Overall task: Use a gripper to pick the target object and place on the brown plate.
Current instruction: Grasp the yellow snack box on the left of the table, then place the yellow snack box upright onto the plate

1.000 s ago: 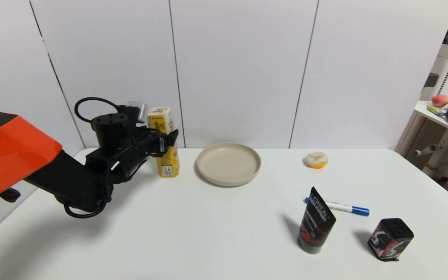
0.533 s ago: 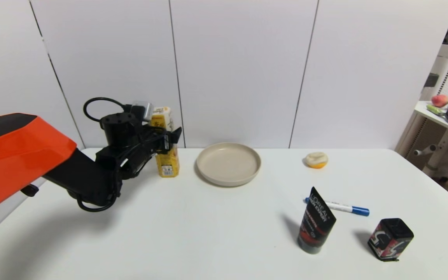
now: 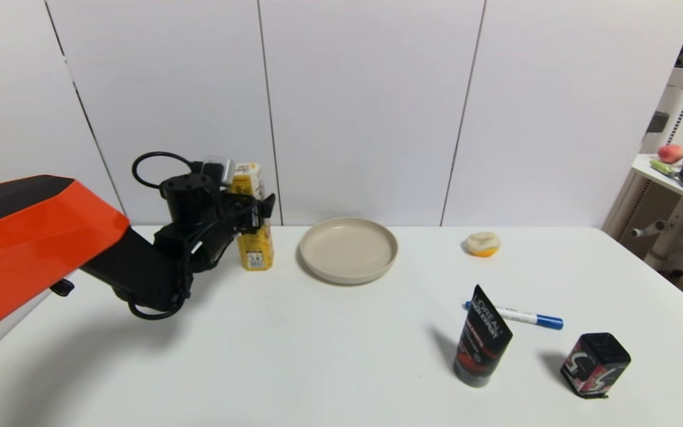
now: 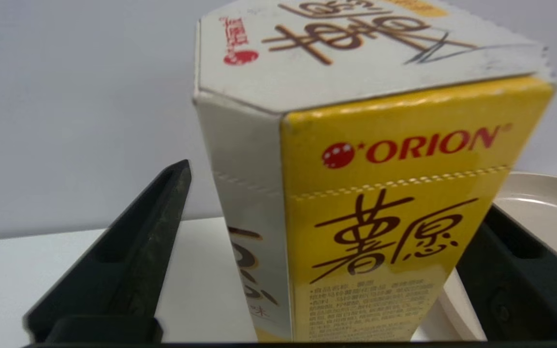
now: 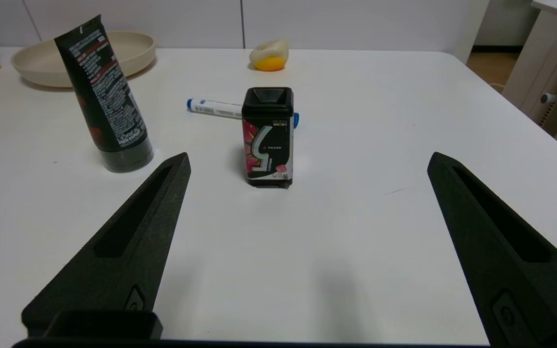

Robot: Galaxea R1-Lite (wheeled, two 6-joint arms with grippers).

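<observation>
A white table (image 3: 318,356) stands before a pale panelled wall. The left gripper (image 3: 249,216) reaches around a tall yellow and white carton (image 3: 254,234) that stands upright near the table's far edge. In the left wrist view the carton (image 4: 365,203) sits between the two black fingers (image 4: 133,256), which are spread wide: a clear gap shows on one side, while the other finger is partly hidden behind the carton, so contact there cannot be told. Just beyond that finger lies the brown plate (image 3: 348,249), beside the carton but not touching it. The right gripper (image 5: 307,251) hangs low over the near part of the table, fingers wide apart. Ahead of them stand a small black box (image 5: 267,136) and a black tube (image 5: 109,96), with a blue marker (image 5: 213,107) behind.
</observation>
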